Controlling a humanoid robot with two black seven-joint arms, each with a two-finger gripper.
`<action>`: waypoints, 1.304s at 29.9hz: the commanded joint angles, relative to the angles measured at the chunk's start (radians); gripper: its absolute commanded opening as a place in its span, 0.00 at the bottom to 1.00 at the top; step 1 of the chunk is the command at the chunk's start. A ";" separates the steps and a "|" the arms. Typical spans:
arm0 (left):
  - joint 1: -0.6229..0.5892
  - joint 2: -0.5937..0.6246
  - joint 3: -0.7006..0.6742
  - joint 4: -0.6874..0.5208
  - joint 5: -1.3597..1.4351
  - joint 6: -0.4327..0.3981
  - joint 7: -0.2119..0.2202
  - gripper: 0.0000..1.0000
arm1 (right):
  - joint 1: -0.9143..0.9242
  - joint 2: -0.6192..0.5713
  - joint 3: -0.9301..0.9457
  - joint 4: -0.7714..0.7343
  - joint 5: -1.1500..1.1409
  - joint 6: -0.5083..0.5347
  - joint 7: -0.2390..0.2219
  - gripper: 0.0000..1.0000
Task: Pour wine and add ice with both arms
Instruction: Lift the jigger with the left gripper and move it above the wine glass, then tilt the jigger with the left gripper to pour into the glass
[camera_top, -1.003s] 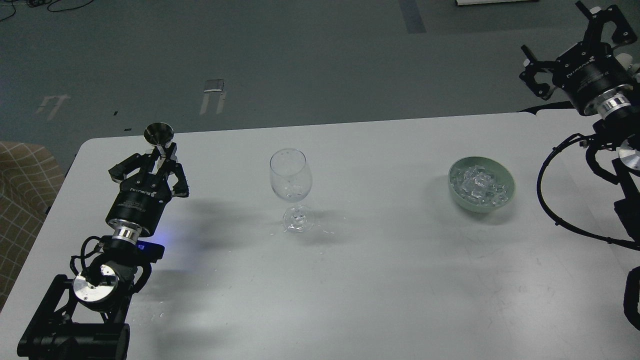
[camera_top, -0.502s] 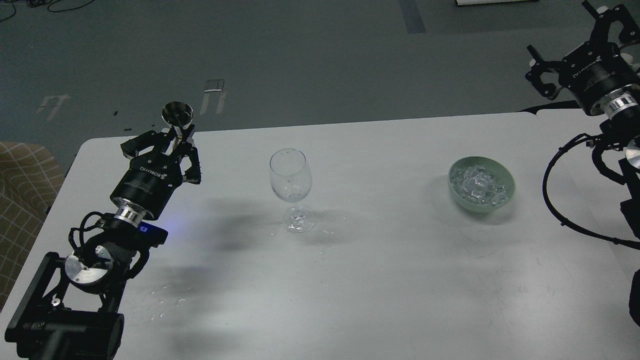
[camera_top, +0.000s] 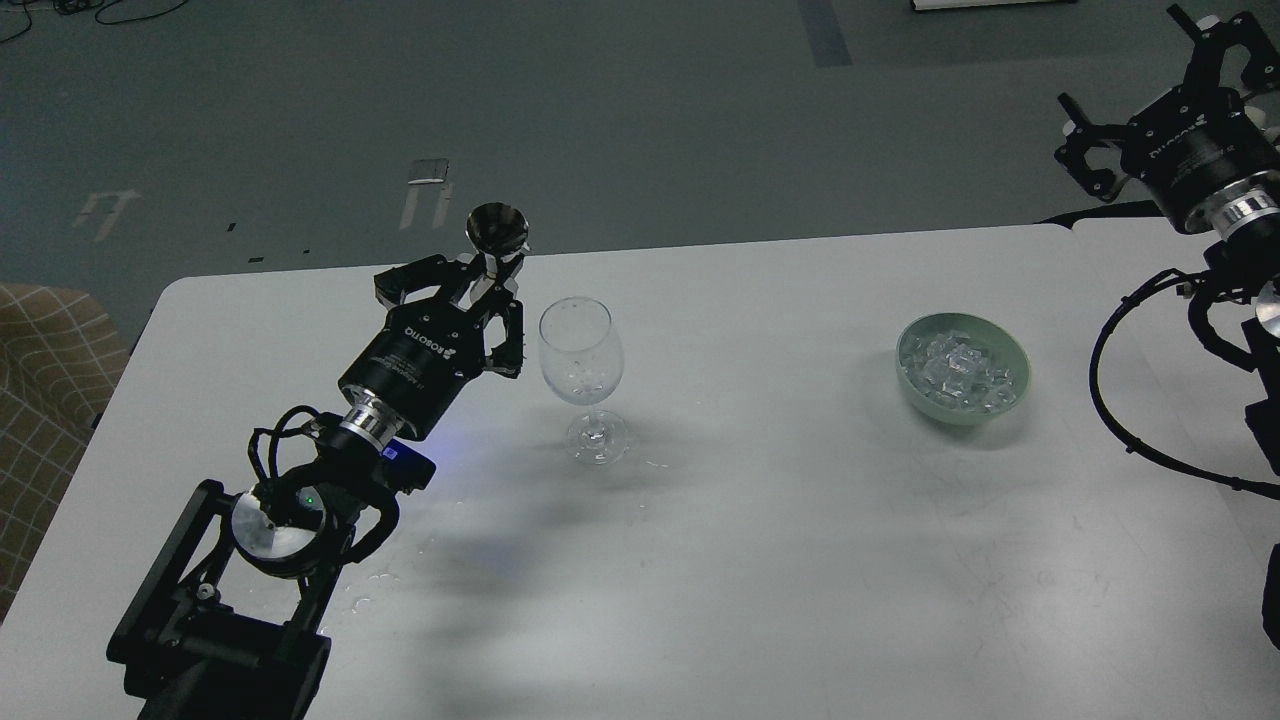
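A clear stemmed wine glass (camera_top: 583, 378) stands upright near the middle of the white table (camera_top: 760, 560). My left gripper (camera_top: 492, 277) is shut on a small shiny metal cup (camera_top: 497, 228) and holds it above the table, just left of the glass rim. The ice (camera_top: 962, 372) is a heap of clear cubes in a pale green bowl (camera_top: 1012, 383) to the right. My right gripper (camera_top: 1150, 75) is open and empty, raised off the table's far right corner.
A black cable (camera_top: 1120, 400) loops from the right arm over the table's right edge. Small wet spots (camera_top: 380, 585) lie on the table by the left arm. A checked cushion (camera_top: 50, 400) sits at the left beyond the table.
My left arm has swung right and forward, carrying the metal cup from the table's far left corner to just beside the wine glass. The right arm has barely moved.
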 joint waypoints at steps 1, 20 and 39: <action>-0.030 0.013 0.003 0.003 0.004 0.001 0.002 0.00 | -0.007 -0.001 0.000 0.000 0.001 0.001 0.000 1.00; -0.040 0.055 0.015 -0.041 0.129 0.013 0.001 0.00 | -0.007 0.007 0.000 0.001 0.001 0.001 0.000 1.00; -0.058 0.107 0.037 -0.014 0.295 -0.013 -0.011 0.00 | 0.004 0.007 0.000 0.008 0.001 0.001 0.000 1.00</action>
